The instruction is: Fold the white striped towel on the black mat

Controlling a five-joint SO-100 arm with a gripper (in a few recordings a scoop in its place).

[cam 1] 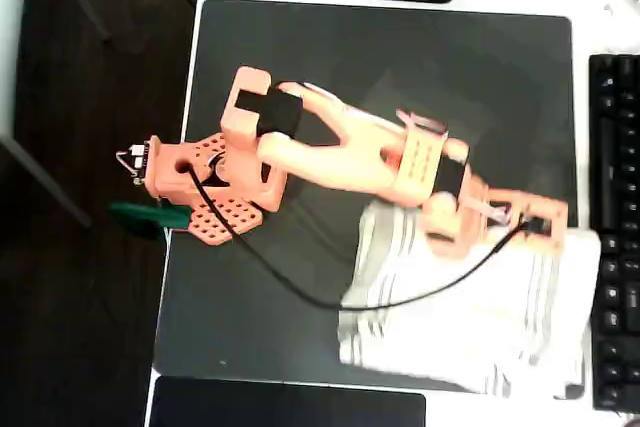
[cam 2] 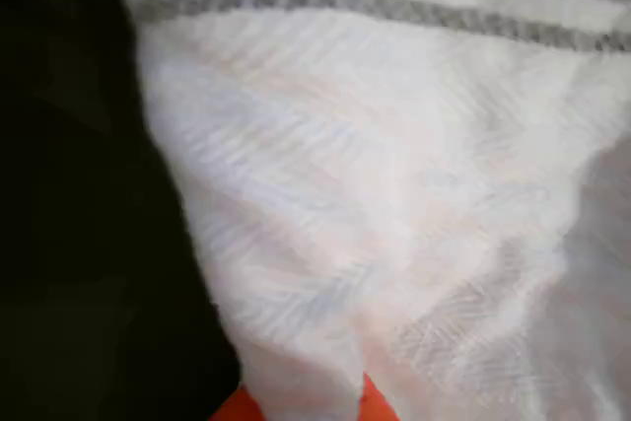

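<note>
In the overhead view the gripper (cam 1: 540, 222) sits at the upper right edge of the white striped towel (cam 1: 470, 317); in the wrist view cloth (cam 2: 394, 204) drapes right over the orange jaw tips; whether the jaws pinch it I cannot tell; one towel, one black mat (cam 1: 400, 77); the towel's long axis runs left to right, its stripes crossing it, its right end overhanging the mat.

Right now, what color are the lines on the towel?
Grey, thin stripes on the white towel, clearest in the wrist view.
</note>
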